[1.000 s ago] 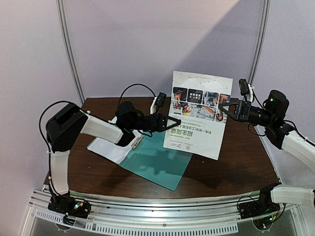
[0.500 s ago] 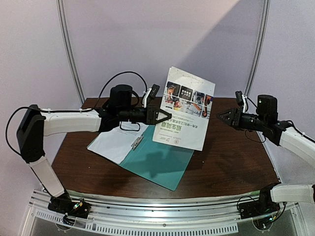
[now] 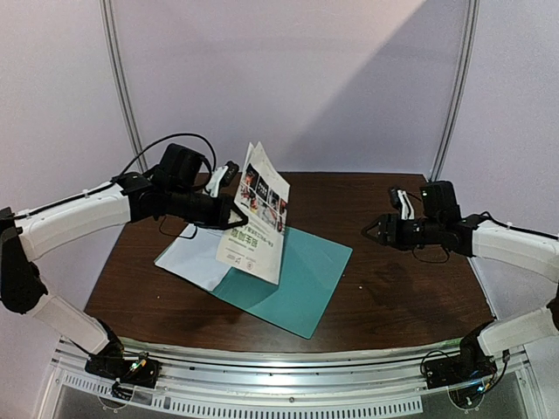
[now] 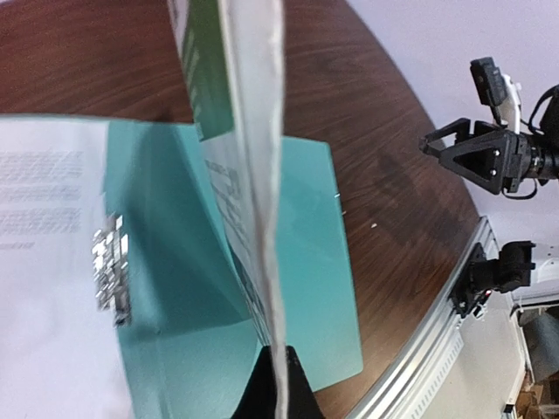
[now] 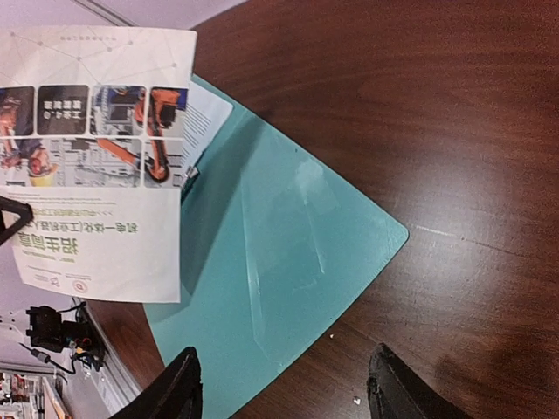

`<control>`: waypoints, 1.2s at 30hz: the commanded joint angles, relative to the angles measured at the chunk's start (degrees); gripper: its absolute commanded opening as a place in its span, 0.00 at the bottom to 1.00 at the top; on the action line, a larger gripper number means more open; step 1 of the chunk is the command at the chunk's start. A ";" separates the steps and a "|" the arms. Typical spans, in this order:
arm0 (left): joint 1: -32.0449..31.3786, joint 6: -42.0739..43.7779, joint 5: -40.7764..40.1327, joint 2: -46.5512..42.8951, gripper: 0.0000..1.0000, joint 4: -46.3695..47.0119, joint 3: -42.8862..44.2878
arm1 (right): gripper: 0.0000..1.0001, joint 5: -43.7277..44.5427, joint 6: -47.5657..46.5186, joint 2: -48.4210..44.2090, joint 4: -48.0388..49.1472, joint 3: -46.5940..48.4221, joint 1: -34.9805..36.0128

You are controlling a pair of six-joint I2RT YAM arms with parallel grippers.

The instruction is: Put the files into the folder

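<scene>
The open teal folder (image 3: 306, 275) lies flat on the brown table, its metal clip (image 4: 111, 266) along the spine. A white text sheet (image 3: 185, 256) rests on its left half. My left gripper (image 3: 234, 220) is shut on the edge of the colour-photo sheet (image 3: 258, 209) and holds it upright and tilted above the folder's spine. In the left wrist view this sheet (image 4: 258, 166) runs edge-on from the pinched jaws (image 4: 281, 377). My right gripper (image 3: 374, 230) hovers open and empty to the right of the folder (image 5: 288, 253), apart from the sheet (image 5: 96, 157).
An aluminium rail (image 3: 288, 380) runs along the table's near edge. Two metal poles (image 3: 122, 87) stand against the back wall. Bare brown tabletop (image 3: 410, 288) lies right of the folder, under the right arm.
The right gripper opened, let go of the colour sheet and moved lower. The left arm swung the sheet leftwards and down, turning it partly aside.
</scene>
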 commanded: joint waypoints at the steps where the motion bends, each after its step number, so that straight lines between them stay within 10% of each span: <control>1: 1.96 -0.16 -2.01 -2.89 0.00 -11.21 -2.39 | 0.64 6.71 -1.92 5.71 0.29 2.88 3.87; 36: 8.23 -7.10 10.85 7.21 0.00 -25.06 3.88 | 0.60 9.94 -5.81 32.97 4.41 13.64 5.77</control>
